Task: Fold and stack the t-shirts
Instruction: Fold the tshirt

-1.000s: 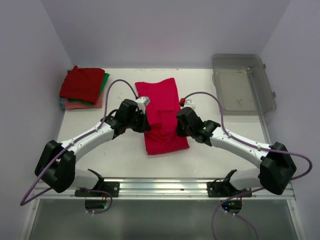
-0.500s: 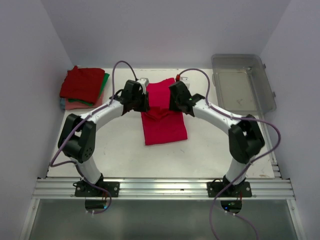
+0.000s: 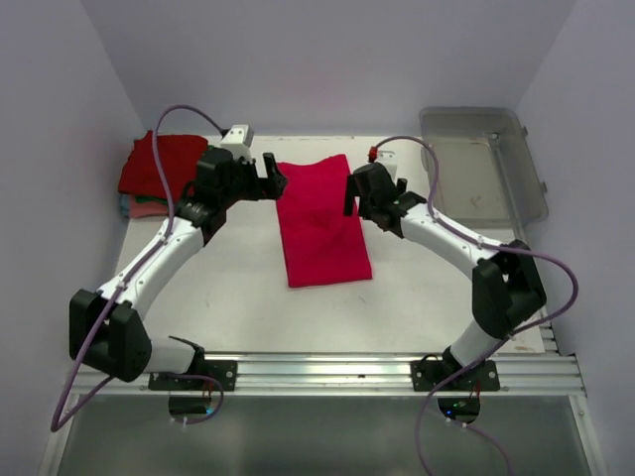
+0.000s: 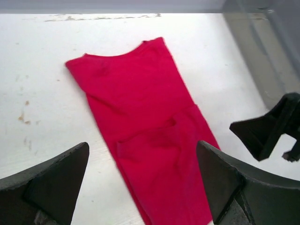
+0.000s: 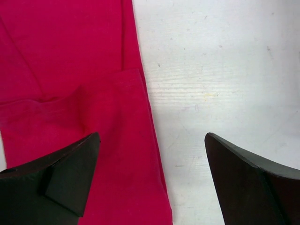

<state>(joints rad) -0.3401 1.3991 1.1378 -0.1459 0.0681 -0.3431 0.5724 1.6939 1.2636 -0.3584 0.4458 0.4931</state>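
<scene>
The bright crimson t-shirt (image 3: 319,220) lies flat on the worktop (image 3: 248,297), slightly beyond its centre. It is folded into a long narrow strip with the neckline at the far end and the hem folded up to the middle. The sides are turned inward, leaving a soft overlapping crease across the middle of the strip. A stack of folded shirts (image 3: 149,164), dark red on top, sits at the far left corner. A clear bin (image 3: 486,164) sits at the far right. The left fingers (image 4: 51,178) and right fingers (image 5: 61,183) are spread wide and pinch nothing. Each pair hangs above one long edge of the strip near its far end. One second earlier, both pairs were pressed together, low at the strip's side edges nearer its middle. The arms have since moved toward the far end and apart.
</scene>
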